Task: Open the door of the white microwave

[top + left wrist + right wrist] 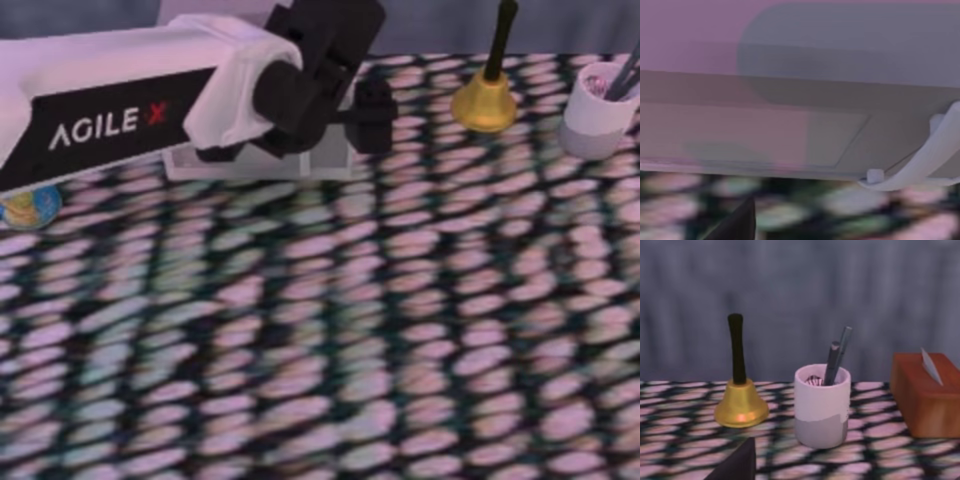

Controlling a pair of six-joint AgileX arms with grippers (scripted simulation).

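Observation:
The white microwave (262,166) stands at the back left of the table, mostly hidden under my left arm in the top view. My left gripper (377,112) hangs just in front of its right end. In the left wrist view the oven's top with a grey shadow on it fills the upper part of the picture, and below it shows the door. Its curved white handle (934,161) stands well apart from my one visible dark fingertip (738,226), which holds nothing. The door looks flush with the oven's front. My right arm is out of the top view, and only one dark fingertip (738,465) shows in its wrist view, with nothing held.
A gold bell (486,96) with a black handle and a white cup of pens (597,112) stand at the back right. A brown tissue box (927,396) sits beside the cup. A small round blue and yellow thing (30,206) lies at the left edge.

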